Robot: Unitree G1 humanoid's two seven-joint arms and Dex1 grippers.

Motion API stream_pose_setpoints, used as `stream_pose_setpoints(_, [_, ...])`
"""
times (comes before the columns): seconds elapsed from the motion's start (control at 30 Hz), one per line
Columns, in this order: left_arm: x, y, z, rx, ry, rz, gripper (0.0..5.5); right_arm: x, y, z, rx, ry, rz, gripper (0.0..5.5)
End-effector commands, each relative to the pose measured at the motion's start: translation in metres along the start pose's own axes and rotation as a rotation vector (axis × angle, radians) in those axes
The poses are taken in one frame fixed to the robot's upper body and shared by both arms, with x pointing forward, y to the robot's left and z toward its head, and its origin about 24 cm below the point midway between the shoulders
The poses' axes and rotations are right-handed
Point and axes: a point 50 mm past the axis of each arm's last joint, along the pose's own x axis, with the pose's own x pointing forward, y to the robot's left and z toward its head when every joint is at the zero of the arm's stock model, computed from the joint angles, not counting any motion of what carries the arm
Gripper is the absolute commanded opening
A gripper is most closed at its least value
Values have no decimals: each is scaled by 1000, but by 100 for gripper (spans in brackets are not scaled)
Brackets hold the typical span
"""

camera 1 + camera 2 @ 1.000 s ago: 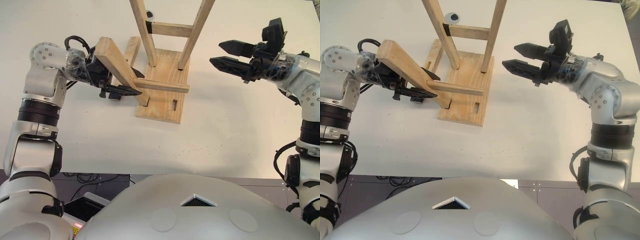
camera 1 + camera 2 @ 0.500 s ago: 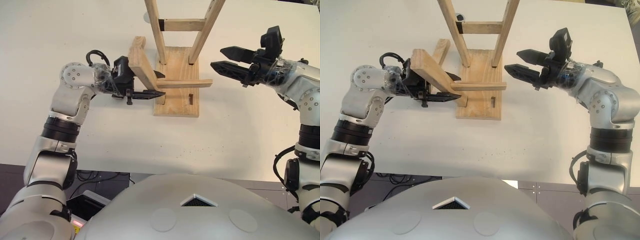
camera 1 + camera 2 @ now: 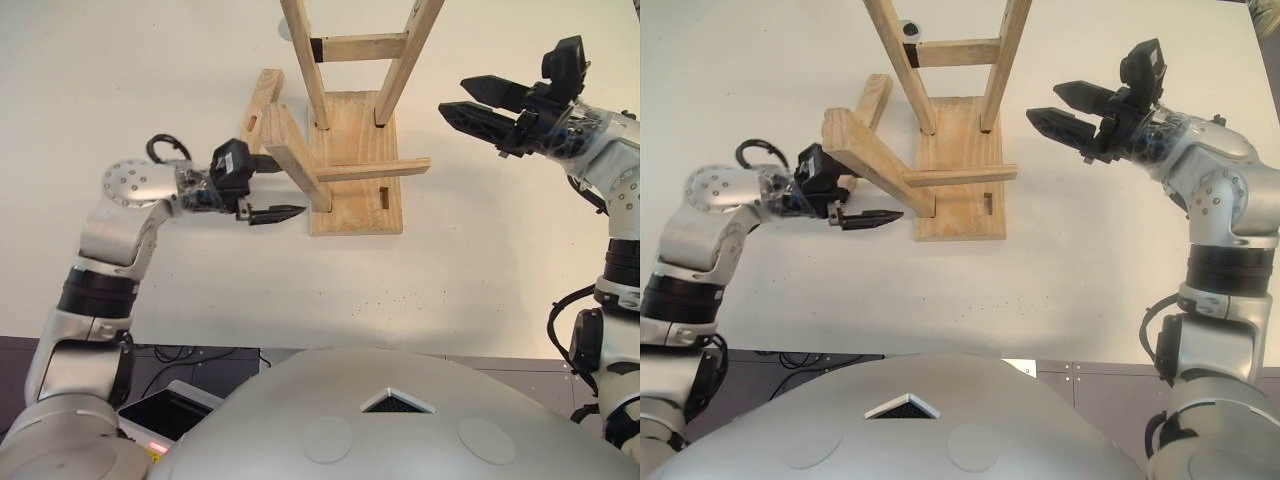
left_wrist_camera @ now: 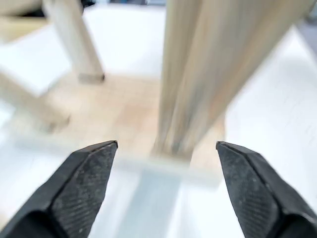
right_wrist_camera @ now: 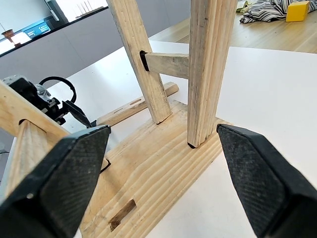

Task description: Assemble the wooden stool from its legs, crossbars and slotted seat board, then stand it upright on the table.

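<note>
Seat board (image 3: 356,200) is laid near the tabletop's (image 3: 130,70) middle (legs (image 3: 302,60) slotted in); left gripper (image 3: 295,211) and right gripper (image 3: 452,96) jaws are spread wide.

head eyes look down; wrist cameras closely face the stool (image 5: 163,163).

Seat board (image 3: 360,205): bare pale wood, unvarnished, matt, with clear grain lines and a slightly rough sawn face. Legs (image 3: 305,60) and crossbars (image 3: 365,47): same raw light wood, matt, with lengthwise seams on the far right leg as if glued from strips. Loose slotted piece (image 3: 258,100) lying far left: same wood. Table (image 3: 120,80): white, smooth, matt, with a few dark specks toward the near edge. Left gripper (image 3: 298,211) and right gripper (image 3: 455,95): black plastic, matt. Pads (image 5: 69,173): finely grained, rough-looking. Left arm (image 3: 125,215): silver-grey shell, smooth, slight sheen.
</note>
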Motion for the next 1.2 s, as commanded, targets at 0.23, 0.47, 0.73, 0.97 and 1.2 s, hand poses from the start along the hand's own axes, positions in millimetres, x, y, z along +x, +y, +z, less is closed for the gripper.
stream_pose_setpoints(0.23, [-8,19,-35,-154,-16,593,363,1,4,6,-17,-31,-12,394])
stream_pose_setpoints(0.47, [0,15,-53,-330,57,679,363,2,3,2,-13,-20,-14,394])
stream_pose_setpoints(0.73, [-9,28,-46,-303,120,713,249,2,3,1,-12,-23,-19,394])
stream_pose_setpoints(0.97, [-34,60,-20,-254,-31,885,205,1,-2,12,-6,-88,-75,394])
stream_pose_setpoints(1.2, [-54,53,133,-293,-899,222,203,9,42,97,95,-487,275,394])
